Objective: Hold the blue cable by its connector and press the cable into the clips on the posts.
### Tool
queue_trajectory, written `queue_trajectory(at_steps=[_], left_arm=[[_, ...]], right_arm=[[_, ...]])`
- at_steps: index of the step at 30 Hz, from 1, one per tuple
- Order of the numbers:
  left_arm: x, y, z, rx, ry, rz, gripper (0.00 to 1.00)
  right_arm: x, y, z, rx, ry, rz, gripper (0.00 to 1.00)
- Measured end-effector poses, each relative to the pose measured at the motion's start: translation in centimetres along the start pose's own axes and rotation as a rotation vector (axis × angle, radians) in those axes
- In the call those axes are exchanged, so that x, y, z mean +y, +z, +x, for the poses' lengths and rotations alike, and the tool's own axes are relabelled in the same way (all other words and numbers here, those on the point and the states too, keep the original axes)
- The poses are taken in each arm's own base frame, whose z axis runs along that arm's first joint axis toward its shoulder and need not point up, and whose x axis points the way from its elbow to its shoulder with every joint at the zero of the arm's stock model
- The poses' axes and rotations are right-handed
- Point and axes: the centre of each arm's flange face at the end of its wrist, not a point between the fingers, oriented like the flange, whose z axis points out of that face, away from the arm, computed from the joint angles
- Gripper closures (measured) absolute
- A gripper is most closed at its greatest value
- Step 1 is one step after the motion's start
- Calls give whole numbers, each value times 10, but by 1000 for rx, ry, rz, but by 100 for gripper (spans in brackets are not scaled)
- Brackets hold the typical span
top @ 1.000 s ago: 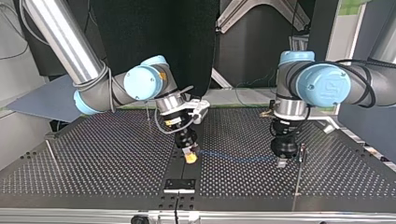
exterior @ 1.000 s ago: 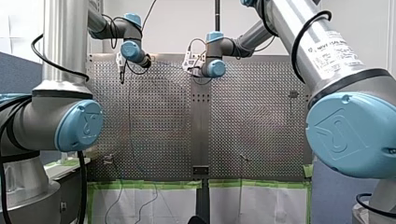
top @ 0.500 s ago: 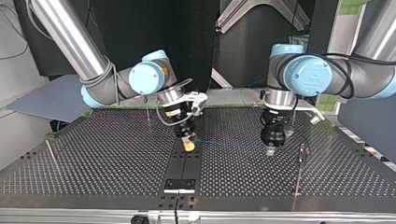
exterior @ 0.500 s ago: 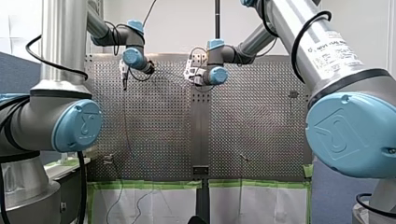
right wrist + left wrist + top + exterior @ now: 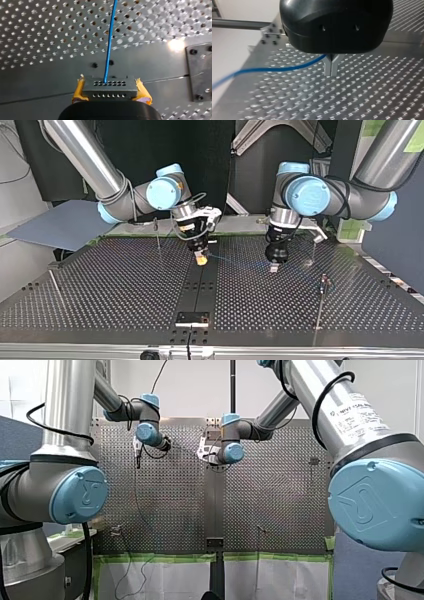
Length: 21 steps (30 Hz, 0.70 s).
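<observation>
My right gripper (image 5: 111, 93) has its yellow pads clamped on the dark connector (image 5: 110, 86), the blue cable (image 5: 110, 45) runs taut above the table (image 5: 100, 290) to my left gripper (image 5: 331, 67), whose metal fingers are closed on it, so this looks like the carry, next lowering onto a post (image 5: 320, 302) clip (image 5: 324, 280); the arm label (image 5: 357, 412) is unreadable

Perforated table (image 5: 100, 285), green tape (image 5: 160, 558).

perforated metal desk (image 5: 37, 30); solid strip (image 5: 50, 80) runs under my right fingers (image 5: 78, 91), bolted plate (image 5: 200, 72) off to one side. thin posts (image 5: 319, 310) upright, well apart.
</observation>
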Motion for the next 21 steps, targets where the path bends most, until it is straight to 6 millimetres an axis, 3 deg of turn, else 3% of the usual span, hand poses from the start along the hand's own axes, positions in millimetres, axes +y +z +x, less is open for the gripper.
queue_trajectory(at_steps=[13,21], left_arm=[[-18,-11,35,33,-13,4,100],[-31,-15,86,88,5,14,100]], right_arm=[[11,-19,-51,-27,6,-23,100],[26,-35,-117,-131,-15,-74,100]])
